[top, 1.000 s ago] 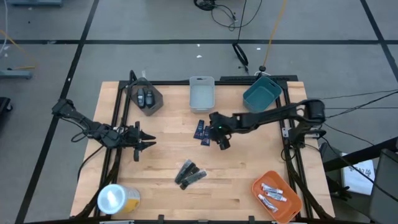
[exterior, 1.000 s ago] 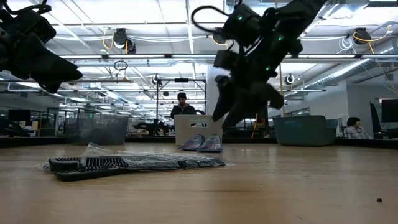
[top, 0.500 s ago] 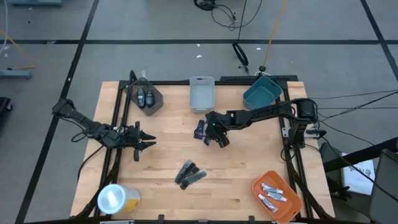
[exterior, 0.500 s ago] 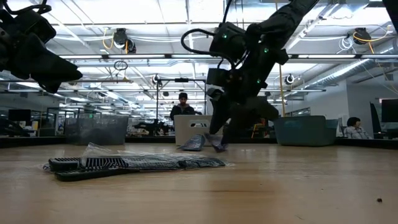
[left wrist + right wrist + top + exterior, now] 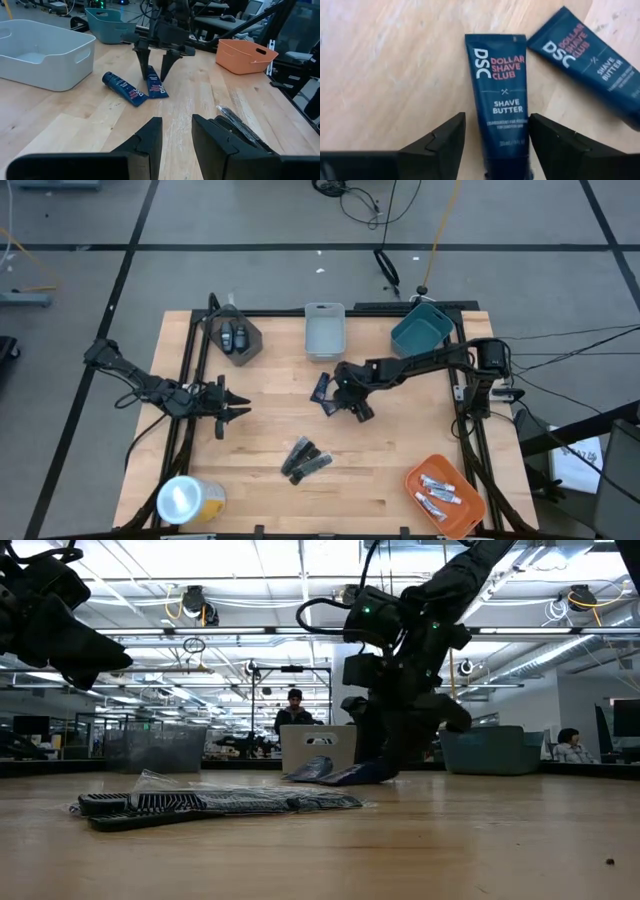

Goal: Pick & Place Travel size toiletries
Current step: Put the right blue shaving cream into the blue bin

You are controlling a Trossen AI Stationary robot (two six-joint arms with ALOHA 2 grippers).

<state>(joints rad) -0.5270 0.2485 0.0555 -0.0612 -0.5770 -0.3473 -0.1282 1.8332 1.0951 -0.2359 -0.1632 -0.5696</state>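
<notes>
Compared with the frame one second earlier, the right gripper (image 5: 331,396) has lowered over one of the two dark blue shave-butter packets (image 5: 322,391), while the left arm has not shifted. Item count: two dark blue packets on the wooden table (image 5: 400,450) just in front of the white bin; two dark grey oval pieces (image 5: 234,337) in the dark grey bin (image 5: 250,345) to the left of the white bin; a cluster of black elongated sticks in clear wrap (image 5: 305,459) further toward the front edge (individual number cannot be told); several silvery-white tubes (image 5: 438,492) in the orange bin (image 5: 417,480) at the front right corner; one teal bin (image 5: 421,329) to the right of the white bin; one yellow roll with a white top (image 5: 189,499) at the front left corner. The right gripper's fingers (image 5: 442,142) are parted, straddling one packet (image 5: 502,95) with a gap on each side, not clamped. The left gripper (image 5: 234,403) hovers well left of the white bin, fingers (image 5: 145,142) slightly apart, holding nothing.
</notes>
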